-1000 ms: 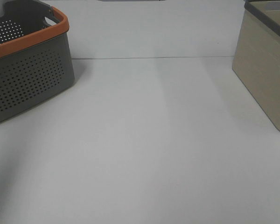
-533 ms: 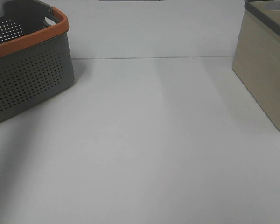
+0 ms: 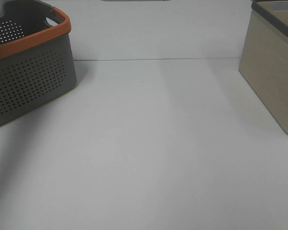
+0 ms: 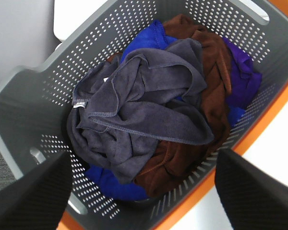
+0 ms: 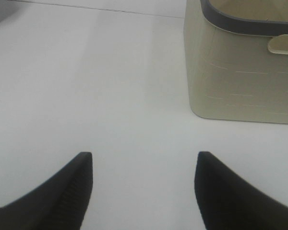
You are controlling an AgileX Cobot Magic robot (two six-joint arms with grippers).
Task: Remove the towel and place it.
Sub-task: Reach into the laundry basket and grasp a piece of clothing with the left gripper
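The dark charcoal towel (image 4: 144, 100) lies crumpled on top of a pile in the grey basket with an orange rim (image 4: 33, 105), its small white tag (image 4: 78, 104) at one corner. Brown, blue and purple cloths lie under it. My left gripper (image 4: 144, 191) is open and hovers above the basket, apart from the towel. My right gripper (image 5: 144, 184) is open and empty over the bare white table, near the beige bin (image 5: 245, 72). In the exterior high view the basket (image 3: 29, 72) stands at the far left; neither gripper nor the towel shows there.
The beige bin with a dark grey rim (image 3: 273, 67) stands at the far right of the white table (image 3: 149, 143). A white wall rises behind the table.
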